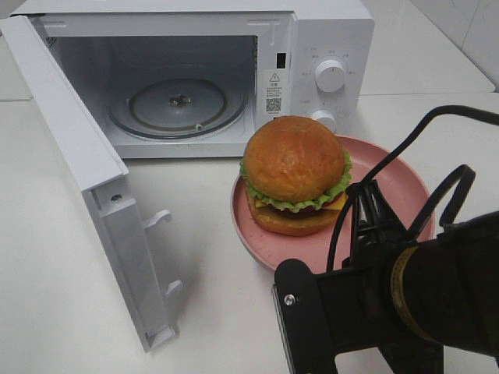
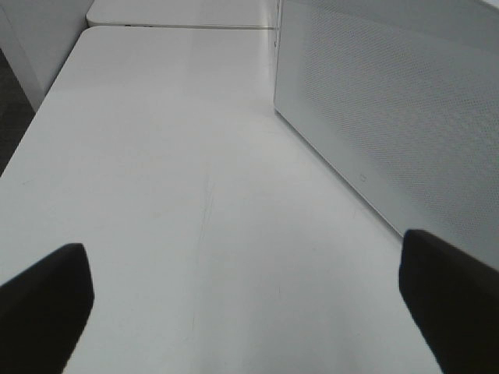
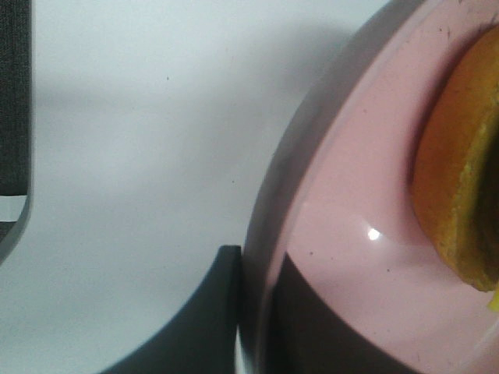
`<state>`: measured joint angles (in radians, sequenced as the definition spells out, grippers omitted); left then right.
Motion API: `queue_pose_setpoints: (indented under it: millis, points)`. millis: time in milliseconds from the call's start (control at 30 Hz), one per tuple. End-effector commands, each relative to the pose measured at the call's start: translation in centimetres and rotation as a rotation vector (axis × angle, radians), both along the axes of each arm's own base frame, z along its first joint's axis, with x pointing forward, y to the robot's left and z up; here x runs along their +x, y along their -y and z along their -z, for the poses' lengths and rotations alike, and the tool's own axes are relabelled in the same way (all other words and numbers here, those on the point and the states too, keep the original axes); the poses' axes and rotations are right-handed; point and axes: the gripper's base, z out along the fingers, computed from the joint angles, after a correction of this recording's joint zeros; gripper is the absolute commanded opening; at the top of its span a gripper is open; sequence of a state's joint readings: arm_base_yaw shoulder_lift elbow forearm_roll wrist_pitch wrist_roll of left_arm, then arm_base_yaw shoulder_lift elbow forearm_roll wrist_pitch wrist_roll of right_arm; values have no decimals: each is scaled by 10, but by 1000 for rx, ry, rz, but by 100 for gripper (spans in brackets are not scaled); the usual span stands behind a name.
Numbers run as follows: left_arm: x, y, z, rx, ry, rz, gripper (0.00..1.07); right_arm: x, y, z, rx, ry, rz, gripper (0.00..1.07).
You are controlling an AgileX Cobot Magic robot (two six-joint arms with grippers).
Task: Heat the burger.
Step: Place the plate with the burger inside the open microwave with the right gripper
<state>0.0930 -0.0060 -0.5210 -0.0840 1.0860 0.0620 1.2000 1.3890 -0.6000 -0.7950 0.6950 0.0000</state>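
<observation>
The burger (image 1: 295, 173), with orange-brown buns, green lettuce and yellow cheese, stands on a round pink plate (image 1: 405, 187) held above the white table in front of the microwave (image 1: 331, 39). The microwave door (image 1: 78, 156) is swung wide open to the left, and the glass turntable (image 1: 178, 105) inside is bare. My right gripper (image 1: 366, 230) grips the plate's front edge. The right wrist view shows two dark fingers (image 3: 14, 117), the plate rim (image 3: 269, 234) and the bottom bun (image 3: 460, 171). My left gripper (image 2: 249, 312) is open and empty over bare table.
The open door's white dotted outer face (image 2: 405, 117) stands close to the right of my left gripper. The microwave's two knobs (image 1: 330, 75) are just behind the burger. A second table edge (image 2: 179, 25) lies farther back.
</observation>
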Motion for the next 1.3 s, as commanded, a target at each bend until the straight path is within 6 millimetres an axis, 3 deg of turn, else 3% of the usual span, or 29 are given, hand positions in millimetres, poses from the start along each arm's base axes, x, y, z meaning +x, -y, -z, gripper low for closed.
queue_pose_setpoints:
  millis: [33, 367, 833, 1300]
  points:
    - [-2, 1, 0, -1, 26, 3, 100, 1, -5, -4, -17, 43, -121, 0]
    - [-2, 1, 0, -1, 26, 3, 100, 0, -12, -4, 55, 29, -159, 0]
    - [-2, 1, 0, -1, 26, 3, 100, 33, -1, -5, 26, 48, -309, 0]
    - [-2, 1, 0, -1, 26, 3, 100, 52, 15, -2, -13, -9, -479, 0]
